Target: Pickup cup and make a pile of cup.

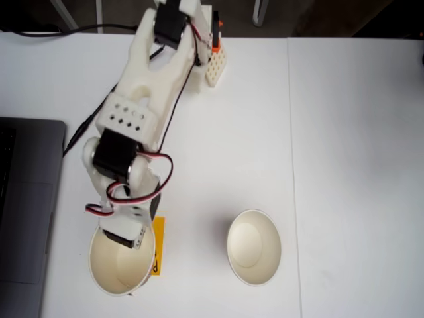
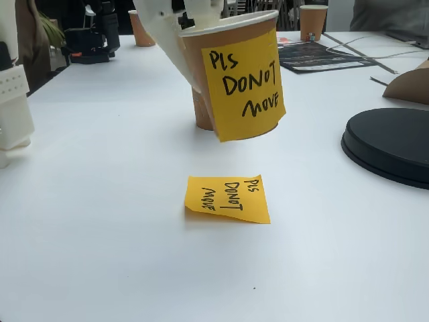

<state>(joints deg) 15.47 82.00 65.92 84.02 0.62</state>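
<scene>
You've got the cup (image 1: 119,262) off the table, tilted, its yellow label (image 2: 242,84) facing the low fixed camera. Gripper (image 1: 130,233) jaws are pinched on the rim at about twelve o'clock. The other cup (image 1: 254,246) waits at three o'clock, well apart. A sticky note (image 2: 228,198) lies below. Watch that tilt: a thin rim pinch could slip, or the rims could clash when nesting.
</scene>
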